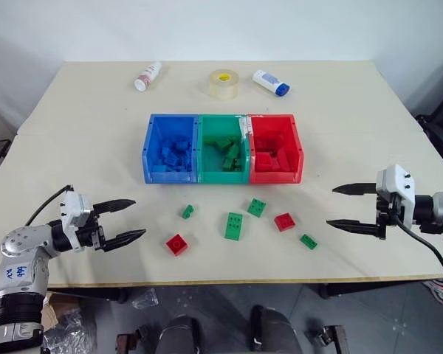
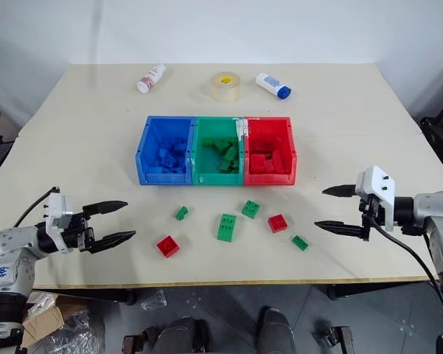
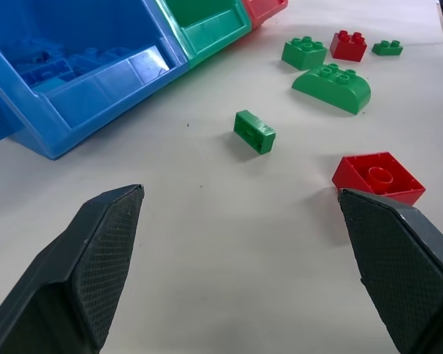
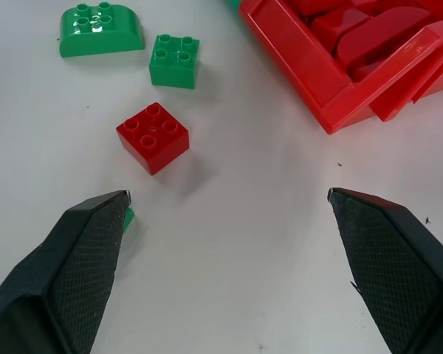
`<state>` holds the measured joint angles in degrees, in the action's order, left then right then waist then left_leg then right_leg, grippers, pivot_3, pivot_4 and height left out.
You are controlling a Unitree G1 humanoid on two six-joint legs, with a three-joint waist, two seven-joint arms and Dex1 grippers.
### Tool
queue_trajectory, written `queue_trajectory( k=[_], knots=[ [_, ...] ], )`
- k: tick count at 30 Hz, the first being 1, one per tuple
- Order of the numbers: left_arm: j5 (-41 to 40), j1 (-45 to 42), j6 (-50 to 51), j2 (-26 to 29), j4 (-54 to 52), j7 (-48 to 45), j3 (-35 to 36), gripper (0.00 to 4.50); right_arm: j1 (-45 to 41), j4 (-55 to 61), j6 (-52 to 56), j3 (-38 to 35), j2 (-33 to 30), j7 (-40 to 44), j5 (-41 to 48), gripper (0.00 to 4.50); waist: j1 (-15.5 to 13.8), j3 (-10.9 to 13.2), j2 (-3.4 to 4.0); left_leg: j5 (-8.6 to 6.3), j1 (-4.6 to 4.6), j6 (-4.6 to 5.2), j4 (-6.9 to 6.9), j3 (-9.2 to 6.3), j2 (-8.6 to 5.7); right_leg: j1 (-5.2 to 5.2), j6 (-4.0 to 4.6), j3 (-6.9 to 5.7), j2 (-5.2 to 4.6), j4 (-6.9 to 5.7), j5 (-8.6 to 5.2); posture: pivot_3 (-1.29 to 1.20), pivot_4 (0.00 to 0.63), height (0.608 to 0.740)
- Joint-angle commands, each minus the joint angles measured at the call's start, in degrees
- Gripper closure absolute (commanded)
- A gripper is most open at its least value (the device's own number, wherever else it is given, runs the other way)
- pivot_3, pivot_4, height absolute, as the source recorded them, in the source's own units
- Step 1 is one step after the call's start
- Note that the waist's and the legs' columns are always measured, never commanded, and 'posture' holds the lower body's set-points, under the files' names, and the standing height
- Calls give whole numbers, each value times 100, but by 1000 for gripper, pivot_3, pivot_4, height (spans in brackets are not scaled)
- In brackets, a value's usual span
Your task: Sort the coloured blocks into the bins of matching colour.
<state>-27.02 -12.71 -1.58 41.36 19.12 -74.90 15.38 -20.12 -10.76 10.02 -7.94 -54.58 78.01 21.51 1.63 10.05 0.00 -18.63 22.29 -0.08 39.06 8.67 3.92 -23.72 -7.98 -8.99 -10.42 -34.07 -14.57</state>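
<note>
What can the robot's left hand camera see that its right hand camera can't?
Left wrist view alone: the blue plastic bin, the small green brick lying on its side and an upturned red brick. Right wrist view alone: the red bin's piled red pieces. Shared: the long rounded green brick, square green brick and studded red brick.

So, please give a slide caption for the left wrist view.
Open left tool above the table, facing a red block, green blocks and the blue bin.
</note>
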Motion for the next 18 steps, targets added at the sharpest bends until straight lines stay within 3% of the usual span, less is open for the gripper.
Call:
queue_trajectory(
  k=[1,4,9,14,18],
  knots=[
    [-113,-35,-36,110,-126,-12,170,12,-98,64,-59,-87,37,-20,79,0,0,0,0,0,0,0,0,0,0,0,0,0,0,0,0,0,150,740],
    [-129,-124,543,135,-179,398,160,12,-153,147,122,-78,90,-103,123,0,0,0,0,0,0,0,0,0,0,0,0,0,0,-1,0,0,150,740],
    [188,-108,75,81,-178,559,82,12,-291,414,548,117,226,-407,74,0,0,0,0,0,0,0,3,0,0,-1,0,1,0,-4,0,0,150,740],
    [-94,-139,301,43,-124,106,-20,12,-45,611,710,68,103,-556,-27,0,-1,0,0,0,1,0,2,0,0,0,0,0,0,-2,0,0,150,740],
    [-98,-234,107,-5,98,-273,-81,12,670,853,913,-449,-331,-469,98,0,-74,0,0,0,4,0,2,-4,-1,0,0,-3,0,0,0,0,150,740]
  ],
)
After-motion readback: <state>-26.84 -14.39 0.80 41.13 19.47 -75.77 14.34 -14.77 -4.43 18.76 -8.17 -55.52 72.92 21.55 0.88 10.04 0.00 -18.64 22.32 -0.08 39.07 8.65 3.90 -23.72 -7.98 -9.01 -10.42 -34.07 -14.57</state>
